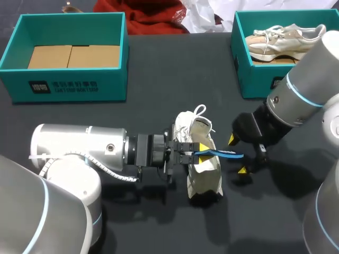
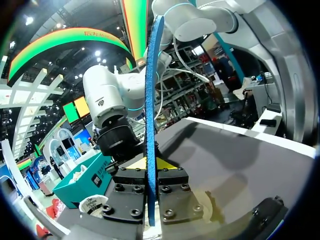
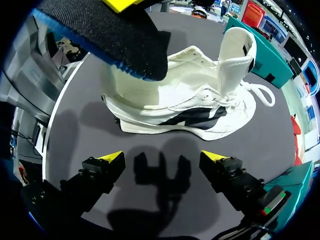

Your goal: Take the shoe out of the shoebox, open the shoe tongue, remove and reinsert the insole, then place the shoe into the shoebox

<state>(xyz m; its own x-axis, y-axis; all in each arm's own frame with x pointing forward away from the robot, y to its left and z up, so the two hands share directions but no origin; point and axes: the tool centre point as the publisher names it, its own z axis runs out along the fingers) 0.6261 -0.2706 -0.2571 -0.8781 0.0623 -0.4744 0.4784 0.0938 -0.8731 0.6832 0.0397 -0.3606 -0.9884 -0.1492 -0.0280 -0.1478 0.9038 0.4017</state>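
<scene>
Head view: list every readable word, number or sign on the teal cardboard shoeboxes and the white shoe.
Black print on the front wall of the left teal shoebox: too blurred to read.
Black label on the right teal shoebox: too small to read.
White shoe: no text visible.

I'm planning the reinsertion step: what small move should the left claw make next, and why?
Probably tilt the blue-edged black insole down toward the opening of the white lace-up sneaker. The left claw pinches it over the shoe, whose tongue stands upright; the right claw sits open beside it.
</scene>
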